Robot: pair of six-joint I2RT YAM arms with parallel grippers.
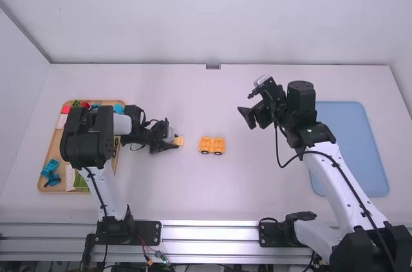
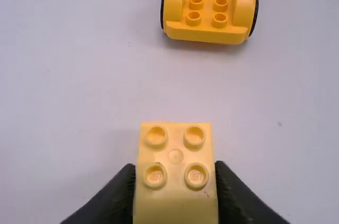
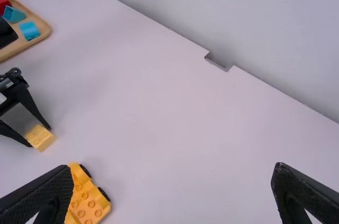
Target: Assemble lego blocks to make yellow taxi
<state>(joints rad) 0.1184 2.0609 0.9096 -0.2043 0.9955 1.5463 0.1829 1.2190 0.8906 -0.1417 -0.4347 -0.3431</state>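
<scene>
- Left gripper (image 2: 174,170) pinches yellow block (image 2: 176,192) by its sides, likely leaving studs (image 2: 194,136) free.
- Wheeled base (image 2: 208,9) sits beyond those fingertips, likely for stacking.
- Right gripper (image 3: 173,167) spread, empty.

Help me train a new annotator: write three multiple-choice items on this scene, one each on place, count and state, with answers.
1. In the high view, the blue tray lies where from the wheeled base?
A) left
B) right
C) underneath

2. How many studs top the yellow block in the left gripper?
A) two
B) four
C) six

3. The right gripper is:
A) open, empty
B) shut, empty
C) gripping a wheel

1 B: the tray sits beyond the base, rightward.
2 B: two rows of two.
3 A: its fingers stand wide apart, nothing between.
</scene>
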